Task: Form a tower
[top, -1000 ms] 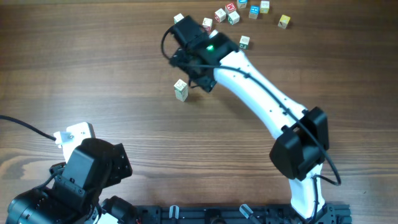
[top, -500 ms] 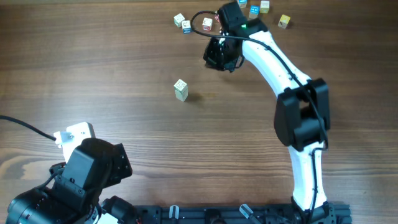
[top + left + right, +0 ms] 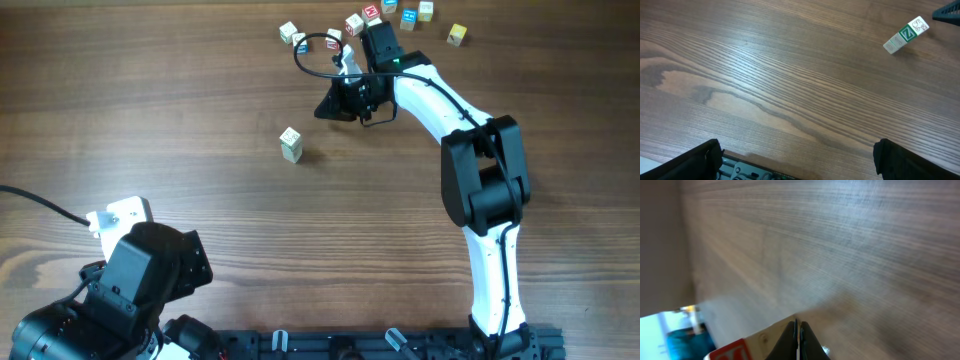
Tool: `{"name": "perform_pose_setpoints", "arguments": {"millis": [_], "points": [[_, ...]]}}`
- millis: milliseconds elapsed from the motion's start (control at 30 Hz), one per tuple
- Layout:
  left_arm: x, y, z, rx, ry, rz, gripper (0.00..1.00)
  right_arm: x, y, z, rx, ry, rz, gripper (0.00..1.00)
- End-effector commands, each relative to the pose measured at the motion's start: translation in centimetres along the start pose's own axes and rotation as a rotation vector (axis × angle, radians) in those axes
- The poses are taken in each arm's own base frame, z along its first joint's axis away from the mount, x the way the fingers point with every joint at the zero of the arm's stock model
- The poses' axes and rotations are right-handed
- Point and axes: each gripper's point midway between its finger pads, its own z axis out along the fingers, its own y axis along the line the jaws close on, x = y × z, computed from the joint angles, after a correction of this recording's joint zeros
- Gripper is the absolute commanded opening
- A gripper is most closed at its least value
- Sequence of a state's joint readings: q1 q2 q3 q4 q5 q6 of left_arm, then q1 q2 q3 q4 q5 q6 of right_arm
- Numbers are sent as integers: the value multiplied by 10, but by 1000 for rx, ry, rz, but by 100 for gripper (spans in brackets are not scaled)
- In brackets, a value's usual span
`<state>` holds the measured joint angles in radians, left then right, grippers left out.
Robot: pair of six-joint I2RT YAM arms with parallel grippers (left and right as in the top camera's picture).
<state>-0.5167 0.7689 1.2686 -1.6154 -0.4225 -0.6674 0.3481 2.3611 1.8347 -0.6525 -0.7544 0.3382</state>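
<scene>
The tower (image 3: 291, 145) is a short stack of two whitish letter cubes with green markings, standing alone mid-table; the left wrist view shows the tower (image 3: 906, 35) at top right. My right gripper (image 3: 324, 109) hovers to the right of and behind it, well apart from it. In the right wrist view the right gripper (image 3: 798, 330) is shut with nothing between its fingers, and a wooden cube with a red marking (image 3: 730, 351) lies just behind them. My left gripper (image 3: 800, 165) stands wide open over bare wood, far from the tower.
Several loose letter cubes lie along the back edge, from a white one (image 3: 288, 32) across to a yellowish one (image 3: 457, 34). The right arm (image 3: 480, 180) reaches up the right side. The left arm's wrist and gripper fill the near left corner.
My right gripper has left the tower's side and swung back toward the loose cubes, and its jaws have shut. The tower and the left arm have not moved.
</scene>
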Motion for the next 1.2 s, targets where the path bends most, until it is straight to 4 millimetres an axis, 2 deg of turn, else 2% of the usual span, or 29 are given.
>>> {"name": "perform_pose_setpoints", "arguments": {"millis": [0,267,400,500,1167], "points": [[-3,3,0,-17,-15,7,100,9,-17,16,81,15,-71,4],[-3,3,0,-17,-15,7,100,40,-26,43,-4,48,-27,4],[-3,3,0,-17,-15,7,100,40,-28,48,-48,22,14,4],[-3,3,0,-17,-15,7,100,44,-14,50,-114,44,-5,4],[-3,3,0,-17,-15,7,100,55,3,58,-179,76,-37,4]]}}
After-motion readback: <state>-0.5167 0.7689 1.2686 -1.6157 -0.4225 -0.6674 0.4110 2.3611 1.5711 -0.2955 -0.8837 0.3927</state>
